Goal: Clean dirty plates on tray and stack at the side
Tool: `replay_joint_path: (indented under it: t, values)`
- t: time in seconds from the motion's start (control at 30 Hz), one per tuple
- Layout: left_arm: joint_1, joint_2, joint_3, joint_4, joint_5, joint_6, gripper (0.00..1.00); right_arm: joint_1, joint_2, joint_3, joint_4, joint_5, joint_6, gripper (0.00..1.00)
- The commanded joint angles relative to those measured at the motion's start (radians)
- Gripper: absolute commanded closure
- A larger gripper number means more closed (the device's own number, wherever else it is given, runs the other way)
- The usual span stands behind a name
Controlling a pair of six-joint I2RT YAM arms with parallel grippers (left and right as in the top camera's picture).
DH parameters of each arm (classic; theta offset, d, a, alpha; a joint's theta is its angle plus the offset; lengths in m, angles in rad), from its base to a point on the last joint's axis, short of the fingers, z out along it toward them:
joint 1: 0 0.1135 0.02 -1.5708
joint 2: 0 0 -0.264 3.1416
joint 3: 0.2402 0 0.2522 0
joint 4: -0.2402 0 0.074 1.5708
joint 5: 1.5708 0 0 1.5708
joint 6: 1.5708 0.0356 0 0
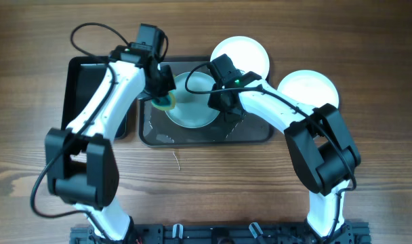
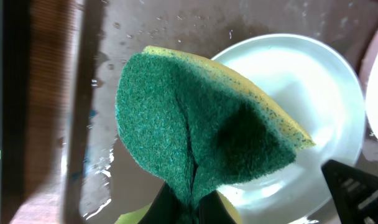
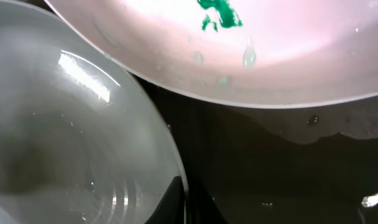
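A pale blue plate (image 1: 191, 107) lies on the large dark-grey tray (image 1: 206, 135). My left gripper (image 1: 162, 97) is shut on a teal-and-yellow sponge (image 2: 201, 118), held at the plate's left rim; the plate also shows in the left wrist view (image 2: 313, 93). My right gripper (image 1: 221, 102) is shut on the plate's right rim (image 3: 183, 186). A white plate (image 1: 243, 53) with a teal smear (image 3: 217, 15) sits at the tray's back edge. Another white plate (image 1: 309, 88) sits on the table to the right.
A smaller, deeper black tray (image 1: 91, 85) stands left of the big tray, under my left arm. Water drops lie on the big tray's floor (image 1: 158, 132). Bare wooden table (image 1: 206, 183) lies in front of the tray.
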Motion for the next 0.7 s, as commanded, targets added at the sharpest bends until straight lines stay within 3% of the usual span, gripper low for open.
replay_joint_path:
  t: [0.0, 0.4, 0.67]
  values:
    - [-0.027, 0.064, 0.000, 0.044, 0.013, -0.048, 0.96, 0.000, -0.005, -0.023, 0.003, 0.045, 0.009, 0.96]
    - [-0.099, 0.203, -0.009, 0.119, -0.029, -0.040, 0.96, 0.000, -0.004, -0.023, 0.014, 0.027, -0.029, 0.96]
    - [-0.093, 0.238, -0.009, 0.093, -0.362, -0.040, 0.96, 0.000, -0.004, -0.023, 0.017, 0.027, -0.032, 0.96]
